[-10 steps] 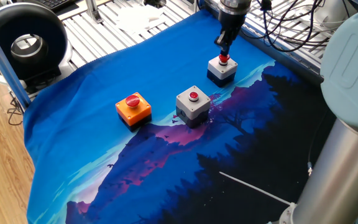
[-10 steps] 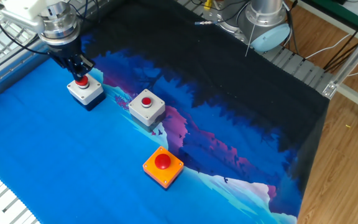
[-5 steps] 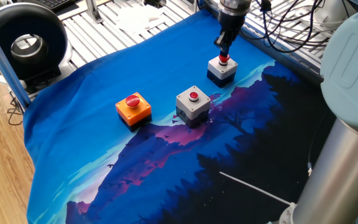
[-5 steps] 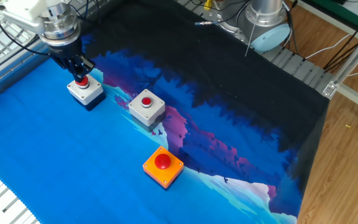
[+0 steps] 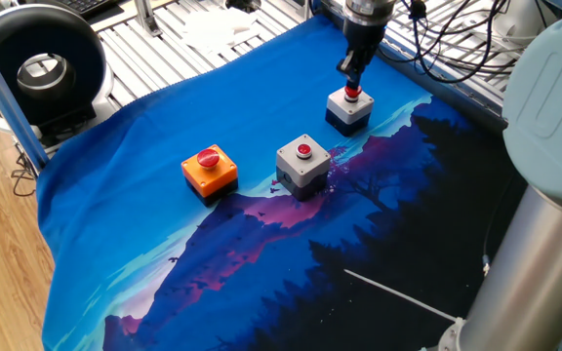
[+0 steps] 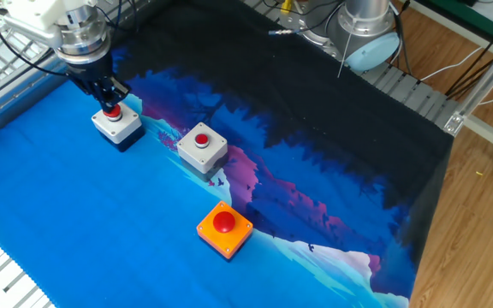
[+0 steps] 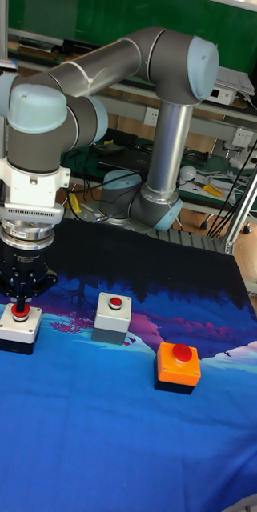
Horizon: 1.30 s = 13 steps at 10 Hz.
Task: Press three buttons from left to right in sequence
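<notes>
Three button boxes stand in a row on the blue cloth (image 5: 135,136). The orange box (image 5: 209,168) (image 6: 224,228) (image 7: 177,366) and the grey box (image 5: 302,162) (image 6: 201,145) (image 7: 113,316) stand free. The white box with a dark base (image 5: 348,107) (image 6: 116,124) (image 7: 18,326) is at the far end. My gripper (image 5: 353,86) (image 6: 109,104) (image 7: 20,302) points straight down onto it. Its fingertips are shut together and touch the red button on top, which they partly hide.
A black round device (image 5: 42,68) stands on the slatted metal table beyond the cloth's edge. The arm's grey column (image 5: 544,195) (image 6: 371,34) rises at the cloth's dark side. A thin white tie end sticks out from the arm above the dark part of the cloth.
</notes>
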Each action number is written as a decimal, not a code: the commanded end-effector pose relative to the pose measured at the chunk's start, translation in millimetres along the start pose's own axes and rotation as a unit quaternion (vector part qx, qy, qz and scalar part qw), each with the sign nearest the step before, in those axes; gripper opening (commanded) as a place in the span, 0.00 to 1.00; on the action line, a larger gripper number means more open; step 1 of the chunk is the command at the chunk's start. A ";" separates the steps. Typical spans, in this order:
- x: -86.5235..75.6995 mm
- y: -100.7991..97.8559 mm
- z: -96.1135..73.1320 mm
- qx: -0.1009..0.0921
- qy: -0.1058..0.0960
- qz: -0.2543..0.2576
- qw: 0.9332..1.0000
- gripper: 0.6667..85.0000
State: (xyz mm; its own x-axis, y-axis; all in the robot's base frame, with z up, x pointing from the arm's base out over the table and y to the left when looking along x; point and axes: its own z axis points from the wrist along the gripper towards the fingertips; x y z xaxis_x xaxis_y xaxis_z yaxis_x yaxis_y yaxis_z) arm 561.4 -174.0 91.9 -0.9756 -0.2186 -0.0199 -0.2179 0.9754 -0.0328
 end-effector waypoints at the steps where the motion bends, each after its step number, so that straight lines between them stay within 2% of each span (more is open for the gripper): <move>1: -3.6 6.8 0.6 -0.011 -0.004 0.005 1.000 0.00; 5: -2.1 0.8 8.1 -0.019 -0.001 -0.005 1.000 0.00; 7: 2.3 -2.3 -6.6 -0.015 0.009 -0.006 1.000 0.00; 9: 7.2 -10.5 -31.0 -0.014 0.030 -0.010 0.999 0.00; 10: 4.1 -6.7 -29.5 -0.025 0.024 -0.012 0.999 0.00; 12: 8.5 -10.1 -32.7 -0.023 0.035 -0.010 0.999 0.00; 13: 8.7 -9.4 -39.9 -0.023 0.034 -0.006 0.999 0.00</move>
State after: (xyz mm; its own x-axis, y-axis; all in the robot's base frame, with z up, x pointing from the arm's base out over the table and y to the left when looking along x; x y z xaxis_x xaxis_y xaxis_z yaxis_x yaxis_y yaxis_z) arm 555.3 -184.1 119.4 -0.9702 -0.2385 0.0421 -0.2387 0.9711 0.0011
